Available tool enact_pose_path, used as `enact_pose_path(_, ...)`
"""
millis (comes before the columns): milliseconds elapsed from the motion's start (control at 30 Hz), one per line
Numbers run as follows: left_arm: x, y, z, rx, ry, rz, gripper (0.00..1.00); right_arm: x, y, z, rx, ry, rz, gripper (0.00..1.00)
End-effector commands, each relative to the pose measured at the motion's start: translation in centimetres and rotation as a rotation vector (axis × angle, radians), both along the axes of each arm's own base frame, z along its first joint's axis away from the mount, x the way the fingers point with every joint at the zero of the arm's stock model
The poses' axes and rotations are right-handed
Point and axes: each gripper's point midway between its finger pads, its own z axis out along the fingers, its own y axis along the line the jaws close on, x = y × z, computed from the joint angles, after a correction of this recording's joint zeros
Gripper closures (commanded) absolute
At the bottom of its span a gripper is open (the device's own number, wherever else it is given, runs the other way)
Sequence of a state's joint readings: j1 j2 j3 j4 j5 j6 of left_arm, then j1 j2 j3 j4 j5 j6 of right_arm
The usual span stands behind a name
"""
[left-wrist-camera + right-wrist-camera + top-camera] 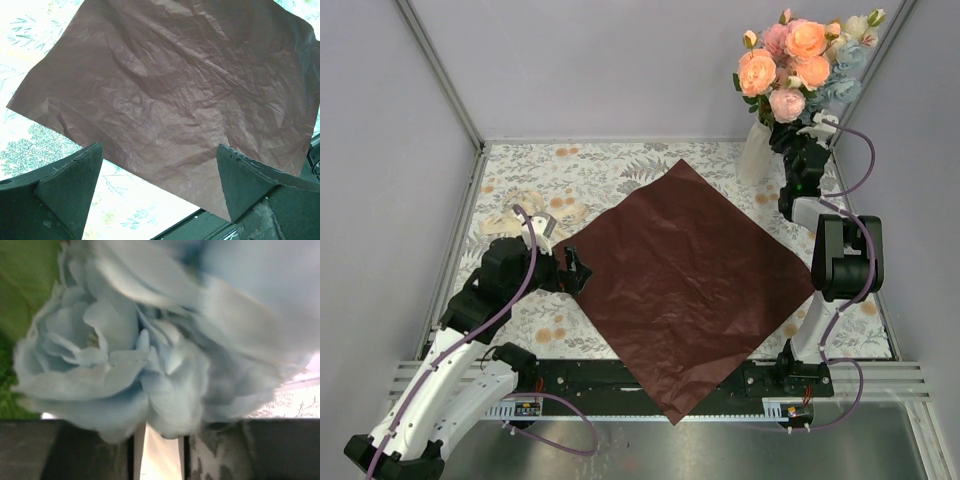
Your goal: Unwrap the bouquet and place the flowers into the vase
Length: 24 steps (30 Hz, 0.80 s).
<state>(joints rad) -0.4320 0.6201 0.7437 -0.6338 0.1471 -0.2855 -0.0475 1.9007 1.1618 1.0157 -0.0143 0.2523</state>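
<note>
Two grippers: the left gripper [160, 192] gapes wide beside the flat maroon wrapping paper [685, 285]. Flowers [798, 55] stand in the vase [756, 152] (far right corner). Whether the right gripper [159, 450] grips them, I cannot tell.

Flowers [798, 55] upright in vase [755, 152]; maroon wrapping paper [685, 280] flat.

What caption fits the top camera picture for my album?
Flowers rise from the cream vase; maroon wrapping paper lies spread open.

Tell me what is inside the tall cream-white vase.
A bunch of artificial pink, peach and pale blue roses rises from the mouth of the tall cream-white vase. Its wall hides the stems and anything else inside.
</note>
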Motion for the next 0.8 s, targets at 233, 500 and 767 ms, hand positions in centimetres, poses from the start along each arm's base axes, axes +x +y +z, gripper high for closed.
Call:
enact_pose_path(233, 0.1, -0.4, 2.4, -0.048, -0.091, -0.018, 0.01, -4.9, 1.5, 4.0, 0.049, 0.158, 0.058, 0.42)
enact_pose_path(500, -0.2, -0.5, 3.2, -0.07, -0.122, -0.025, 0.01, -12.5, 2.2, 3.8, 0.177, 0.406, 0.048, 0.21)
enact_pose_path(767, -0.5, -0.6, 4.5, -0.111, -0.145, -0.02, 0.01, -22.9, 6.9, 3.1, 0.26, 0.656, 0.098, 0.0)
